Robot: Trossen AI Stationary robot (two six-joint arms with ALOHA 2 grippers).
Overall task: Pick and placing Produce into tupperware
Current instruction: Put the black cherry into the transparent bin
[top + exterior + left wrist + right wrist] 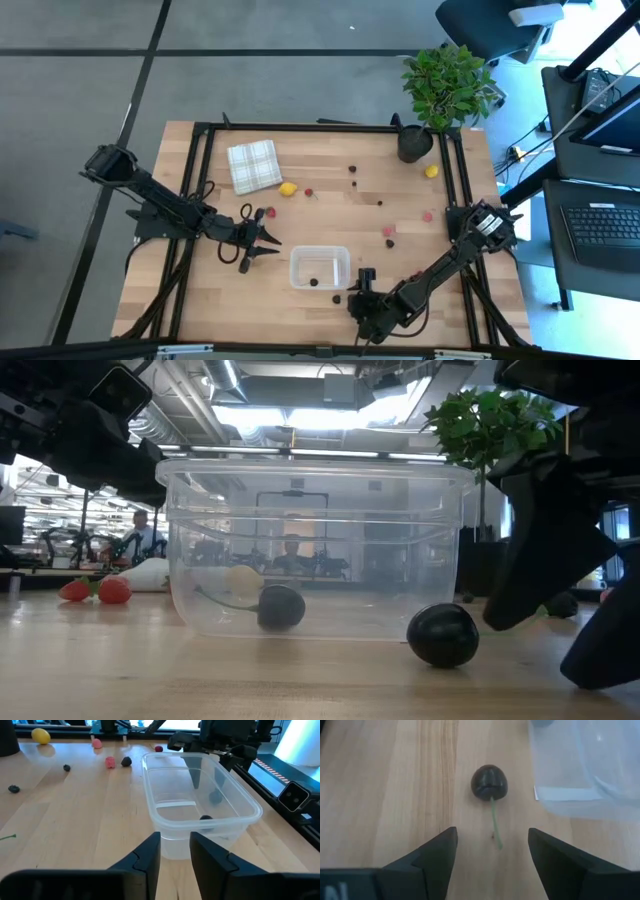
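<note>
The clear tupperware (320, 267) stands on the wood table near its front edge, with one dark cherry (281, 606) on its floor. A second dark cherry (490, 782) with a green stem lies on the table just outside the tub's near right corner. My right gripper (492, 855) hovers open just short of this cherry, slanting down, and touches nothing. My left gripper (175, 855) waits left of the tub, pointing at it, its fingers a little apart with nothing between them. More produce lies scattered farther back: a lemon (288, 188), red and pink berries (388, 232).
A checked folded cloth (254, 165) lies at the back left. A potted plant (415, 140) stands at the back right, with a second lemon (431, 171) beside it. Two strawberries (95, 590) lie left of the tub. Black frame rails (200, 180) run along the table's sides.
</note>
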